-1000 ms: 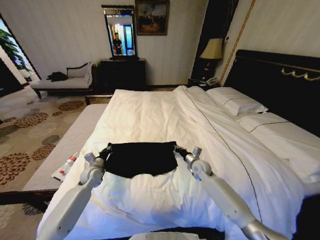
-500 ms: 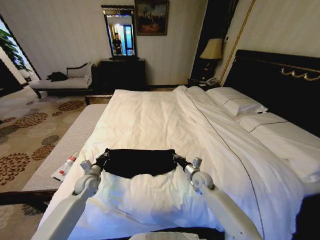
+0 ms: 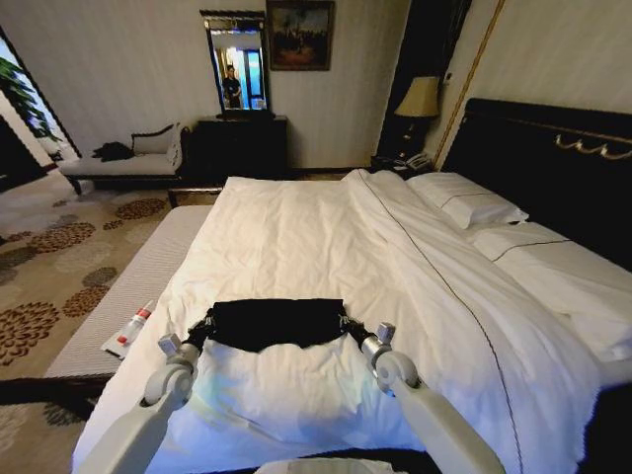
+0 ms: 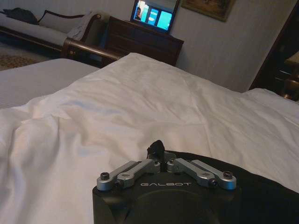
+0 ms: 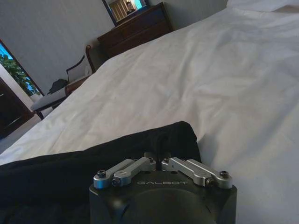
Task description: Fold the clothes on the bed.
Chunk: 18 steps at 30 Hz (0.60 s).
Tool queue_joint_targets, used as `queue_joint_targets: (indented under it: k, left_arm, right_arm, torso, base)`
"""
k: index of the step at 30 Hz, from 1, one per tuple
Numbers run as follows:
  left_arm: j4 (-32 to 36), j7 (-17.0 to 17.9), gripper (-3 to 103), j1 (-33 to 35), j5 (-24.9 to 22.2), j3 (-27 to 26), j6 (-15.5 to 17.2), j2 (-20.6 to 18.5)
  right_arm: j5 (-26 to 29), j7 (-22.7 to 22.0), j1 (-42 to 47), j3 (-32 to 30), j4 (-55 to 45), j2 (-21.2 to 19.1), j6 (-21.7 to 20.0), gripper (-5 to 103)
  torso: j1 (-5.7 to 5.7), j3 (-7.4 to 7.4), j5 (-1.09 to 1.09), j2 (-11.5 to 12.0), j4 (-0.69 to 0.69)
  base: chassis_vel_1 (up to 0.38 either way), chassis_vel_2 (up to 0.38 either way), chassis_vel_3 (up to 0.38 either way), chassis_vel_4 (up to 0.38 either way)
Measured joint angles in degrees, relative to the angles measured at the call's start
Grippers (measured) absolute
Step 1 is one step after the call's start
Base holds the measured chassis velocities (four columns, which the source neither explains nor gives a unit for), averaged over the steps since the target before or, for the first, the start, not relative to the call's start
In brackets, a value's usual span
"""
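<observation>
The likeliest trouble is one corner slipping free if the two arms pull unevenly, leaving a crooked fold. The soft black short-sleeved T-shirt [image 3: 276, 323] lies stretched across the white duvet of the large white bed [image 3: 296, 227], between the left gripper [image 3: 199, 329] and right gripper [image 3: 354, 328], each pinched shut on a corner.

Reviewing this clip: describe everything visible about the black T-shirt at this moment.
The black T-shirt is soft, dark fabric gathered into a wide, flat band across the near part of the white duvet. No lettering shows. The left claw is shut on its left corner, the right claw on its right corner, holding it stretched between them. Its near edge sags over a rumpled bulge of duvet.
</observation>
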<state>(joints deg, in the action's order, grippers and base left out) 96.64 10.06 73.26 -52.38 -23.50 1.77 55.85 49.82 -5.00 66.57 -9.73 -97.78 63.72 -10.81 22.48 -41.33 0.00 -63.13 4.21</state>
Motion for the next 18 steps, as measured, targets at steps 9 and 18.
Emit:
queue_joint_targets:
  k: [9, 18]
  left_arm:
    - [1.93, -0.02, 1, 4.41, 2.61, -1.43, 0.31, 0.6]
    - [6.91, -0.05, 26, 10.96, 8.38, -6.25, 1.07, 2.13]
  right_arm:
    - [-4.24, 0.83, 4.15, -1.5, -1.95, -0.11, 0.34, 1]
    - [-8.47, 1.67, 9.6, -4.74, -6.42, 0.43, 0.89, 33]
  torso:
    - [0.0, 0.0, 0.0, 0.0, 0.0]
    - [0.0, 0.01, -0.02, 0.0, -0.01]
  base:
    - [0.0, 0.0, 0.0, 0.0]
    - [0.0, 0.0, 0.0, 0.0]
